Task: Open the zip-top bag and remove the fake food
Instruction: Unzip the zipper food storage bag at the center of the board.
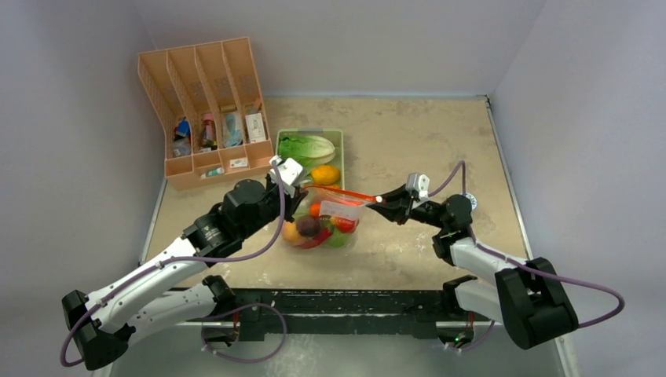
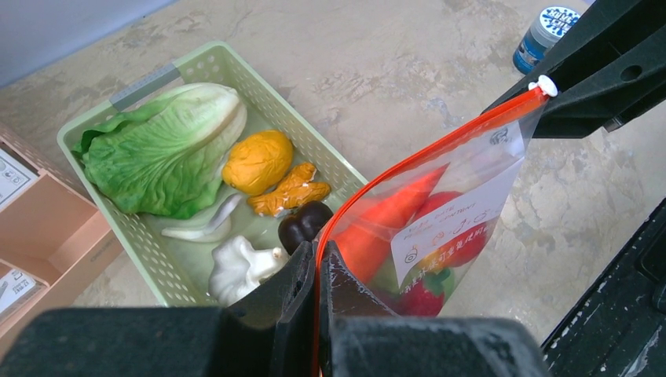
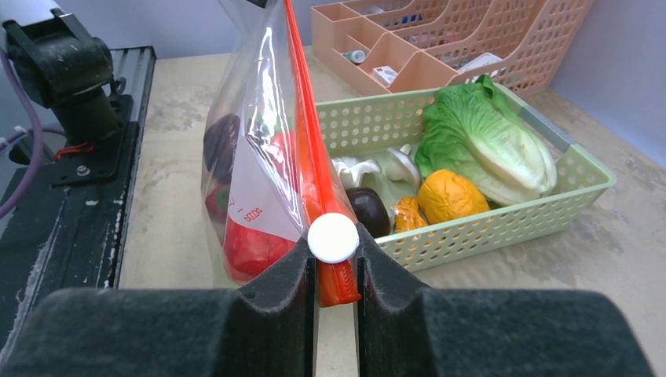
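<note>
**Beige table, four things on it**

The mottled beige stone-look tabletop (image 1: 408, 141) fills the middle of the top view, with grey walls around it. At upper left a salmon-pink slotted plastic file organiser (image 1: 206, 86) stands on it. Just right of that, near the centre, sits a pale-green perforated plastic tray (image 1: 310, 131). Below the tray is a crinkly transparent plastic zip-top bag with an orange-red zip strip (image 1: 339, 210); whether its bottom rests on the surface cannot be told. Right of centre stands a small blue bottle with a patterned white cap (image 2: 542, 35). A black metal rail (image 1: 353, 302) runs along the bottom edge.
</note>
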Motion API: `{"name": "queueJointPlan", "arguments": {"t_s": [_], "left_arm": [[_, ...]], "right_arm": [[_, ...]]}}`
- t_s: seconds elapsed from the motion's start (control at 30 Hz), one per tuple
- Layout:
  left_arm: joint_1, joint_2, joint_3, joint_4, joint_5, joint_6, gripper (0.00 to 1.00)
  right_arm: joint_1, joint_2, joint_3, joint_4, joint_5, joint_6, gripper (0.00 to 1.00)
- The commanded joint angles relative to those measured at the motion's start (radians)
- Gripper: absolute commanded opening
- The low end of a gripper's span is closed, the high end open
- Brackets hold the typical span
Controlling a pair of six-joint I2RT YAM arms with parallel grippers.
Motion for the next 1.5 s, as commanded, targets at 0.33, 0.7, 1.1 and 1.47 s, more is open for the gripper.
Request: {"name": "queueJointPlan", "arguments": {"t_s": [0.33, 0.7, 1.1, 1.47], "left_arm": [[-0.001, -0.051, -0.002, 0.043, -0.034, -0.009, 0.00], [-0.001, -0.050, 0.004, 0.030, -0.044, -0.007, 0.00], [-0.001, -0.023, 0.032, 0.002, -0.032, -0.004, 0.24], [-0.001, 0.104, 0.314, -0.133, 0.215, 0.068, 0.68]], "right_arm": [[0.004, 0.017, 0.016, 0.076, 0.002, 0.008, 0.30], [0.004, 0.059, -0.003, 0.158, -0.018, 0.047, 0.13], [0.004, -0.005, 0.074, -0.091, 0.022, -0.084, 0.00], [0.003, -0.090, 0.179, -0.382, 0.010, -0.230, 0.00]]}}
